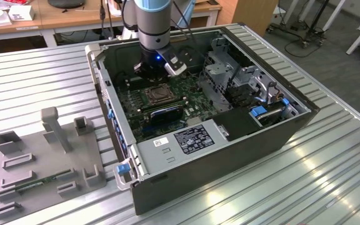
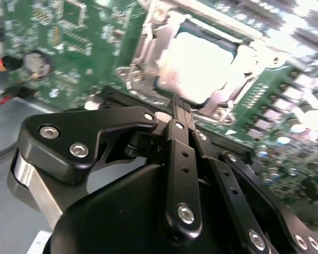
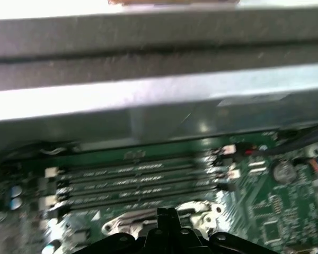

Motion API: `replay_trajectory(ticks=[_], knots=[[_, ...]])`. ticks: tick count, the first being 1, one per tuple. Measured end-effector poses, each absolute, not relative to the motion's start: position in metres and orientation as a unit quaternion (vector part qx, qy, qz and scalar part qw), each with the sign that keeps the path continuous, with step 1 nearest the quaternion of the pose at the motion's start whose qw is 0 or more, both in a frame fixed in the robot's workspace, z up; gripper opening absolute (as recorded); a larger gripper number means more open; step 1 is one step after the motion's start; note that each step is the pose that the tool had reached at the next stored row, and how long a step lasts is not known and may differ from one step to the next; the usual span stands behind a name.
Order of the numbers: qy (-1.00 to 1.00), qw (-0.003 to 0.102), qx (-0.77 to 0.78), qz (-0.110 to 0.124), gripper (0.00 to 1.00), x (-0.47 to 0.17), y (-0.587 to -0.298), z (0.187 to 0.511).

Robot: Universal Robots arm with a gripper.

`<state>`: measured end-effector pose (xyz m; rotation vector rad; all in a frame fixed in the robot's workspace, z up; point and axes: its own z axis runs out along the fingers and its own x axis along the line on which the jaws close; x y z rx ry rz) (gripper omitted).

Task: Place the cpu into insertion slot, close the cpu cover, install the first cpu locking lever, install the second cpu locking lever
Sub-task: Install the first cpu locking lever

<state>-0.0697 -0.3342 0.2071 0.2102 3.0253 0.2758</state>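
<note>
The arm comes straight down from above into the open computer case, which lies on its side on the ribbed metal tabletop. Its wrist is upright and the hand hangs low over the green circuit board, just beside the insertion slot on the side away from the case's labelled metal box. In the second wrist view the hand points down at the near edge of the socket, its 2 black fingers drawn in narrow with their tips together and nothing between them. The cpu lies flat in the socket, its pale metal top facing up. The cpu cover looks to be folded down, its silver frame ringing the chip's edges. Whether either locking lever is latched I cannot tell. In the first wrist view the fingertips sit close above the socket frame, with 4 long black memory slots beyond it. On the exterior view's left, close beside the case, a grey fixture tray rests on the tabletop.
</note>
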Motion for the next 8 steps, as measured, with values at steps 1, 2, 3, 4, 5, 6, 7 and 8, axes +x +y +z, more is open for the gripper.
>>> replay_trajectory(ticks=[1,2,3,4,5,6,7,8], knots=[[0.993,0.044,0.069,0.088,0.11,-0.0696,-0.3343,0.2070],[0.993,0.042,0.069,0.087,0.11,-0.0695,-0.3342,0.2070],[0.993,0.040,0.070,0.086,0.11,-0.0693,-0.3342,0.2070],[0.993,0.038,0.070,0.086,0.11,-0.0691,-0.3342,0.2070],[0.993,0.036,0.069,0.085,0.11,-0.0687,-0.3343,0.2070],[0.993,0.034,0.067,0.085,0.11,-0.0683,-0.3343,0.2070],[0.994,0.032,0.064,0.085,0.11,-0.0682,-0.3343,0.2070],[0.994,0.030,0.060,0.085,0.11,-0.0681,-0.3343,0.2071]])
